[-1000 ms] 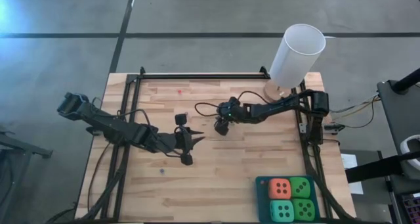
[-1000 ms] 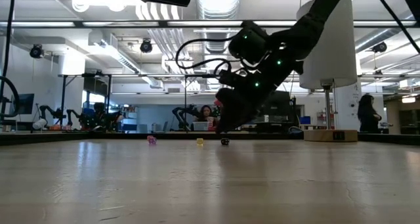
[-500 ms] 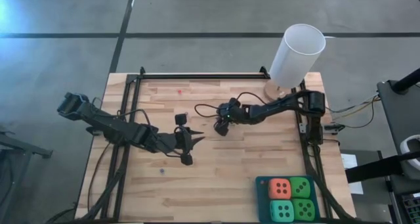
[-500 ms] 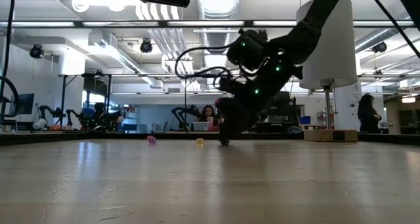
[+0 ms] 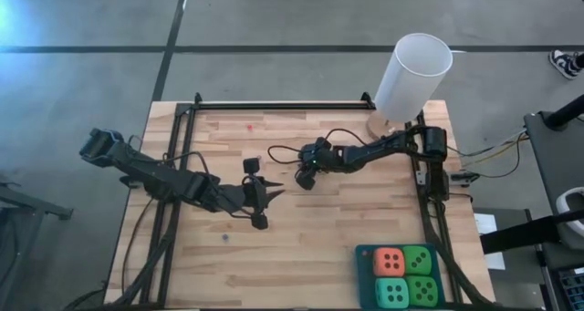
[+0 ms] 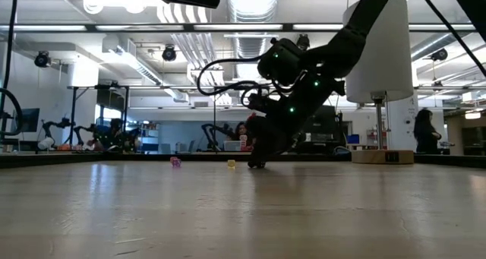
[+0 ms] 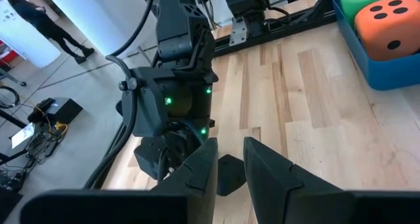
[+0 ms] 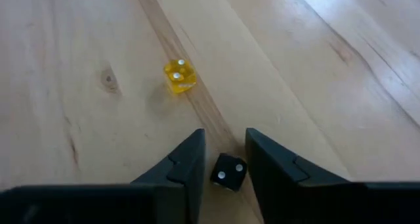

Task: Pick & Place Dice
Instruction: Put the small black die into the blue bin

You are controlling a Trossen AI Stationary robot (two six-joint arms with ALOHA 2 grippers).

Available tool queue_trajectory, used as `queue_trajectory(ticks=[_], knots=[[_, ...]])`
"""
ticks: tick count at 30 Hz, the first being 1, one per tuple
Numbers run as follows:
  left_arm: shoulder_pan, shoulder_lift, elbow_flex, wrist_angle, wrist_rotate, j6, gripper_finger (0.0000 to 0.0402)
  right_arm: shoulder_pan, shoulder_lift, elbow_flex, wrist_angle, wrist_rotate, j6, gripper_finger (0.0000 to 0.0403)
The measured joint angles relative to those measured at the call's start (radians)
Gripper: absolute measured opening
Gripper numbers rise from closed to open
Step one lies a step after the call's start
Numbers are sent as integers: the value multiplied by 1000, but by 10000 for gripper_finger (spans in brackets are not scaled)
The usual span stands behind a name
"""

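Several big soft dice, one orange-red (image 5: pixel 390 262), green ones (image 5: pixel 419 260) and a turquoise one (image 5: pixel 392 292), sit in a teal tray (image 5: pixel 363 256) at the near right. They show too in the left wrist view as orange-red and green dice (image 7: pixel 387 27). My right gripper (image 8: pixel 226 159) is low over mid-table, open, its fingers close on either side of a tiny black die (image 8: pixel 228 171) lying on the wood. A tiny yellow die (image 8: pixel 178 75) lies just beyond. My left gripper (image 5: pixel 276 194) hovers open to its left, holding nothing. My right gripper comes slanting down from the table's right side, with the black die's two opposite sides (image 8: pixel 216 174) between its fingertips. The die rests flat on the table. Whether the fingers touch it, I cannot tell.
A tall white cylinder (image 5: pixel 412 78) stands on a wooden base at the far right corner. More tiny dice, pink (image 6: pixel 175 162) and yellow (image 6: pixel 231 164), lie on the far part of the table. Black frame rails (image 5: pixel 274 105) run along the far and side edges.
My right gripper has sunk toward the table; its fingertips now reach the wood where the black die lies. The left arm has kept still.
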State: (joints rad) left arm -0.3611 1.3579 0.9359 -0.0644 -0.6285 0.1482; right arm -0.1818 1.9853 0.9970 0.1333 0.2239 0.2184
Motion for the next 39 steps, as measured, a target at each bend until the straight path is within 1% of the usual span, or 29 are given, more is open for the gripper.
queue_trajectory(ticks=[4, 7, 18, 24, 32, 35, 39], knots=[[0, 0, 0, 0, 0, 0, 78, 0, -9, -1, -12, -4, -1, 66], [0, 0, 0, 0, 0, 0, 78, 0, -14, -2, -19, -4, -1, 47], [0, 0, 0, 0, 0, -1, 78, 1, -19, -4, -19, 3, -12, 53], [0, 0, 0, 0, 0, -3, 78, 0, -54, -8, -42, 11, -21, 50], [0, 0, 0, -5, 0, -7, 78, 16, -166, -12, -97, 15, -39, 50], [0, 0, 0, -7, 0, -7, 78, 49, -232, -17, -152, 16, -44, 50], [0, 0, 0, -8, 0, -8, 78, 122, -331, -35, -232, 15, -60, 50]])
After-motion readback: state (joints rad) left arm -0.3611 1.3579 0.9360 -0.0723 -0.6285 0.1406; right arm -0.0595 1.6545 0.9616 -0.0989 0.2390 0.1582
